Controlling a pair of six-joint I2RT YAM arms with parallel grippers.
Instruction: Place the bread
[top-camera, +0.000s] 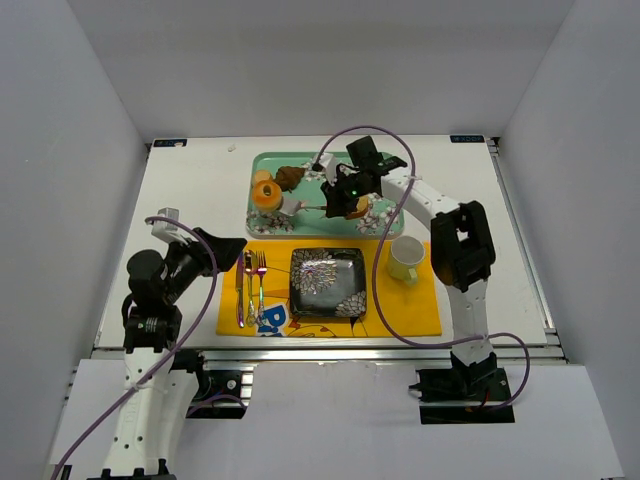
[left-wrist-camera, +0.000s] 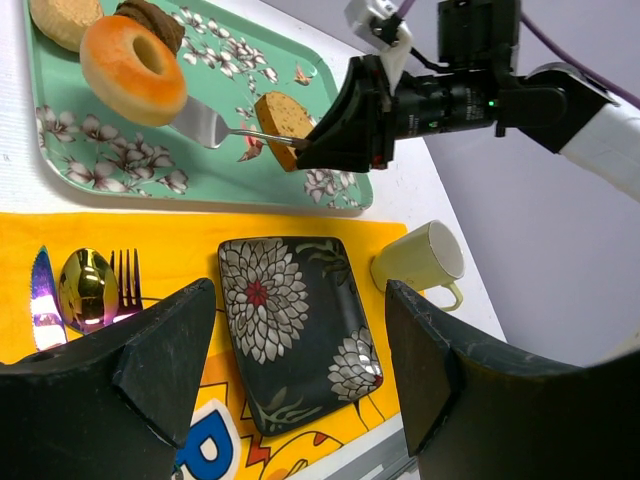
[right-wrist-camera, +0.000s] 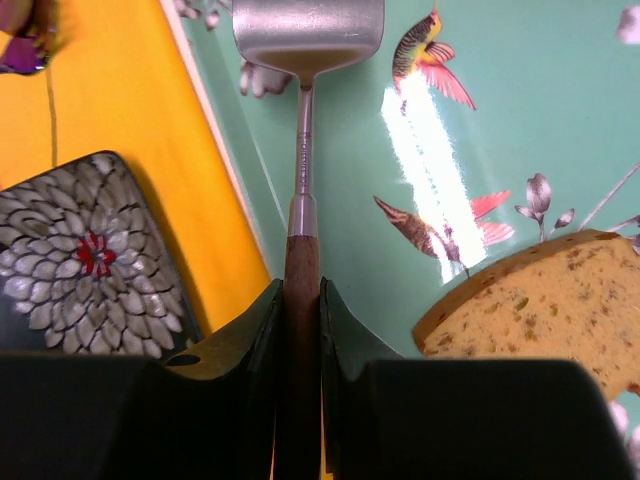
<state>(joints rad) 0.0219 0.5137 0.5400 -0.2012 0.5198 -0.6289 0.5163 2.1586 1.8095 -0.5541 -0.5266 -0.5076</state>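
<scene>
The bread is a golden-orange ring held up over the left part of the green tray; it also shows in the left wrist view. My right gripper is shut on the wooden handle of a metal spatula. The spatula blade is under the bread and holds it up over the tray. My left gripper is open and empty, above the yellow mat's left side. The bread is out of the right wrist view.
A tan bread slice, a pale bun and a brown pastry share the tray. On the yellow mat are a dark flowered plate, a pale mug and cutlery.
</scene>
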